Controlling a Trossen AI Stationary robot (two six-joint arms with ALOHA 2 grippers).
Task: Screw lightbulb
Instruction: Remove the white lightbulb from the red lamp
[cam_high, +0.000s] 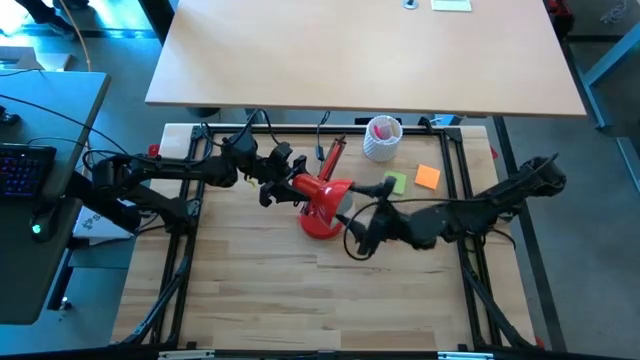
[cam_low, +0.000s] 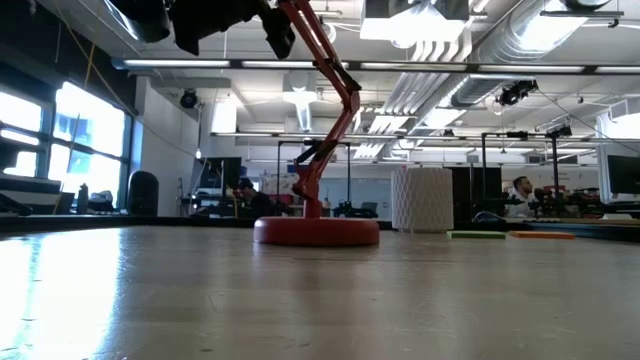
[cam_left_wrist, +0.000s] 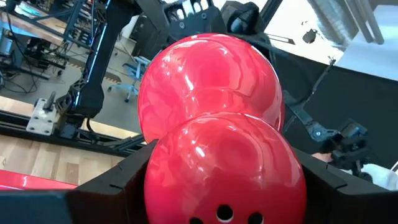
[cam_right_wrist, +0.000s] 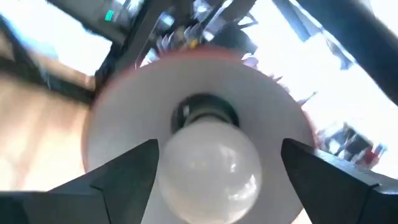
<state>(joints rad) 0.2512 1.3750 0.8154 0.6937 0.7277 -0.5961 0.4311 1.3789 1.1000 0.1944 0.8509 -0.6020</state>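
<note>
The red desk lamp (cam_high: 322, 205) stands on its round base (cam_low: 315, 232) in the middle of the table. Its shade (cam_left_wrist: 211, 106) sits between the fingers of my left gripper (cam_high: 285, 186), which is part open around it. The shade's white inside (cam_right_wrist: 124, 93) faces my right gripper (cam_high: 352, 228). The white lightbulb (cam_right_wrist: 208, 165) sits in the socket at the middle of the shade. My right gripper (cam_right_wrist: 217, 149) is open, with one finger on each side of the bulb and a gap showing on one side. My left gripper pinches the shade's rounded red back end (cam_left_wrist: 224, 168) between its two fingers (cam_left_wrist: 124, 183), one on each side. It comes from the table's left side. The shade is held up clear of the table, and the lamp's base rests on the table.
A white perforated cup (cam_high: 382, 138) stands at the back, right of the lamp. A green pad (cam_high: 395, 183) and an orange pad (cam_high: 427, 177) lie to its right. Bare wood lies toward the near edge (cam_high: 320, 300).
</note>
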